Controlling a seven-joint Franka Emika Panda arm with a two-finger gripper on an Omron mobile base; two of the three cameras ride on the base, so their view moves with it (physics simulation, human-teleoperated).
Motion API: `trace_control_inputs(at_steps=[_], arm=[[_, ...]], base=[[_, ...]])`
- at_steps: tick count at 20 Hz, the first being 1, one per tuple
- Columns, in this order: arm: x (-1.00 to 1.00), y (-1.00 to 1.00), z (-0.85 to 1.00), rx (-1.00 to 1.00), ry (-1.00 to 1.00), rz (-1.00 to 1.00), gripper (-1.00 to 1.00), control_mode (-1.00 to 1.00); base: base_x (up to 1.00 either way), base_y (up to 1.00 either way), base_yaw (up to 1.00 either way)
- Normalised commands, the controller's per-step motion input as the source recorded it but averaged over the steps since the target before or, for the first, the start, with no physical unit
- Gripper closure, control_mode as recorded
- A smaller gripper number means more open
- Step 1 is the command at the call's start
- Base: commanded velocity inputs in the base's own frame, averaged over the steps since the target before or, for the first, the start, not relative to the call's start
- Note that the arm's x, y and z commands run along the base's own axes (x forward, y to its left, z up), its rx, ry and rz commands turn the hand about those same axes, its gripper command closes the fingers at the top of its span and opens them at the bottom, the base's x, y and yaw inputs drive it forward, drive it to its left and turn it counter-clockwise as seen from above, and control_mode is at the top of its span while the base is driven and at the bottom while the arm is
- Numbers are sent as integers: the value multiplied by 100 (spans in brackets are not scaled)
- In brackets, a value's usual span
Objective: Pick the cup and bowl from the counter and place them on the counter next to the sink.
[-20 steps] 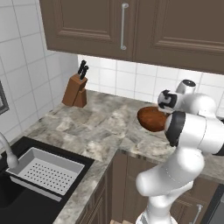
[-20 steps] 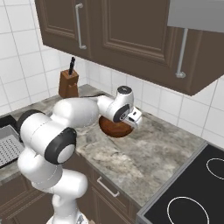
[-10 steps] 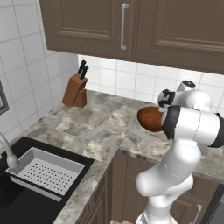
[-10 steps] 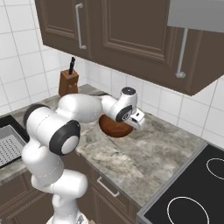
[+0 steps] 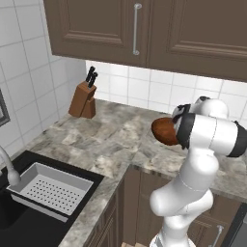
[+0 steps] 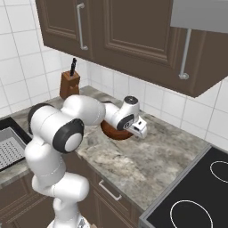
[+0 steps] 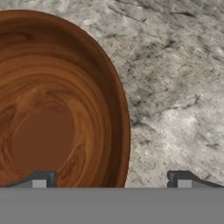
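Observation:
The dark reddish-brown wooden bowl (image 7: 52,109) lies on the grey marbled counter (image 7: 175,87), close under my hand. My gripper (image 7: 112,180) is open, and its jaws straddle the bowl's right rim: one fingertip sits over the bowl's inside, the other over bare stone. From the base, the bowl (image 5: 165,131) peeks out from behind my forearm, and in the right base view the bowl (image 6: 112,132) lies just below my wrist. The green cup is out of view. At the lower left is the black sink (image 5: 9,214).
A light grey rack (image 5: 50,193) lies in the sink beside the silver faucet (image 5: 7,169). A wooden knife block (image 5: 83,100) stands in the back corner. The black stovetop (image 6: 196,196) lies to the right. Dark cabinets hang overhead.
My hand has sunk a little lower over the bowl's rim and my elbow has swung. The bowl has stayed in place.

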Motion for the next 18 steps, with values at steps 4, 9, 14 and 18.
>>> trace_control_inputs(at_steps=[4, 9, 14, 18], arm=[[5, 0, -14, 0, 0, 0, -100, -100], [5, 0, -12, 0, 0, 0, -100, -100], [0, 0, 0, 0, 0, 0, -100, -100], [0, 0, 0, 0, 0, 0, 100, -100]], base=[[0, 0, 0], [0, 0, 0], [0, 0, 0], [0, 0, 0]])
